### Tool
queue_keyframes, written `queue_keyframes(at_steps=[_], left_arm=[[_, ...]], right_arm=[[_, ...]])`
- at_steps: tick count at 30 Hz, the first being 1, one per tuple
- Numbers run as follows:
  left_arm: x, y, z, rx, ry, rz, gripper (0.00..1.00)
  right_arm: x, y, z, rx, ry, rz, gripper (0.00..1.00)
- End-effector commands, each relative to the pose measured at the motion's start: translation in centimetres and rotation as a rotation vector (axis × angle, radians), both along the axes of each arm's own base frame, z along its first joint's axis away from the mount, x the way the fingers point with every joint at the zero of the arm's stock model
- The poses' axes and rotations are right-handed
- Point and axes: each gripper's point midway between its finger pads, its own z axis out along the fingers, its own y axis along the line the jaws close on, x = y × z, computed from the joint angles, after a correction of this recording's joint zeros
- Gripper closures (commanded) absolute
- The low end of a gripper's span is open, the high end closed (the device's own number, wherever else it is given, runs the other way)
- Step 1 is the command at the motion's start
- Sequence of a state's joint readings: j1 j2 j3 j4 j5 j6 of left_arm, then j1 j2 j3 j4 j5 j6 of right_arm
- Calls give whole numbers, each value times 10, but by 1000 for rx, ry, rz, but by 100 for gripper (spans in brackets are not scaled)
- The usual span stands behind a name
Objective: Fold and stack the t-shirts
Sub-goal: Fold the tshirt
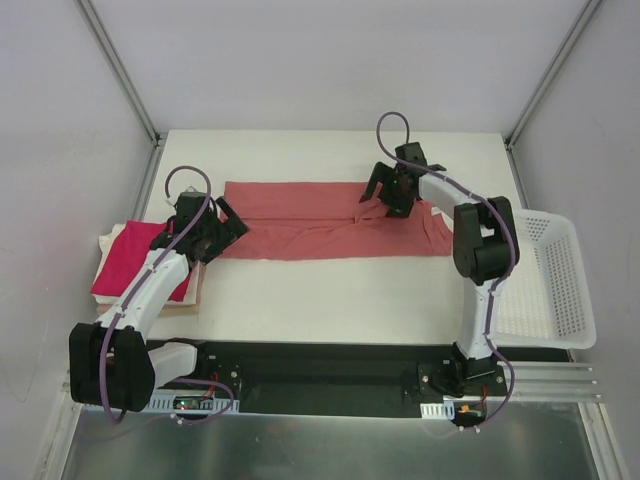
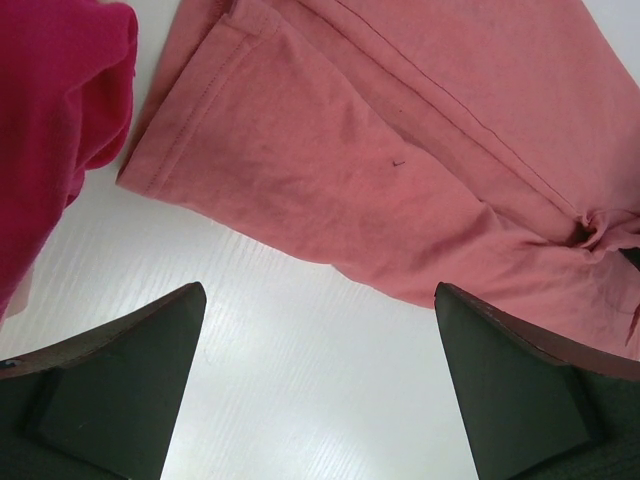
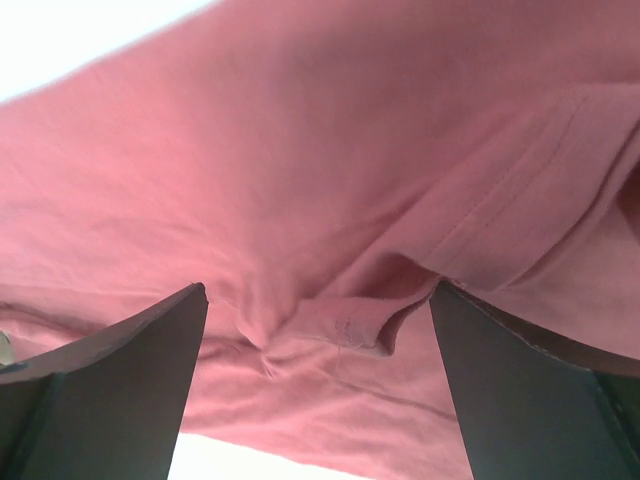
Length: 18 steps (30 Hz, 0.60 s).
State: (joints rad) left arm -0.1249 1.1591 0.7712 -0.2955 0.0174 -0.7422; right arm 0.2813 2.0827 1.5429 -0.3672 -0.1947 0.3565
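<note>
1. One salmon t-shirt lies folded lengthwise into a long strip across the middle of the white worktop, long side running left to right. It has a puckered bunch near its right half.
2. One magenta-red t-shirt sits folded into a square at the left edge of the worktop, just beside the salmon one's left end.
3. Under the magenta square, cream folded layers show only as thin edges. How many there are cannot be told.
4. One white mesh basket hangs off the right edge of the worktop, well apart from the shirts.
5. The two arms each carry one hand.
6. The left hand is at the left end of the salmon t-shirt. In its wrist view its two fingers stand wide apart over bare worktop, gripping nothing, with the stitched hem just ahead of them and the magenta-red t-shirt at the left.
7. The right hand is over the bunched part of the shirt. Its fingers are spread apart with a raised fold of salmon t-shirt between them. They are not closed on it.
8. The only marking on the cloth is a tiny dark fleck, too small to read.
</note>
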Motion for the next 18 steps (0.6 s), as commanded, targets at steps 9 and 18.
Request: queue_keyframes(at_steps=[9, 18], left_arm=[[3, 2, 8, 20, -34, -10, 1], [8, 1, 19, 28, -64, -32, 1]], right_arm=[[89, 69, 66, 71, -385, 108, 0], [87, 73, 106, 24, -428, 188, 3]])
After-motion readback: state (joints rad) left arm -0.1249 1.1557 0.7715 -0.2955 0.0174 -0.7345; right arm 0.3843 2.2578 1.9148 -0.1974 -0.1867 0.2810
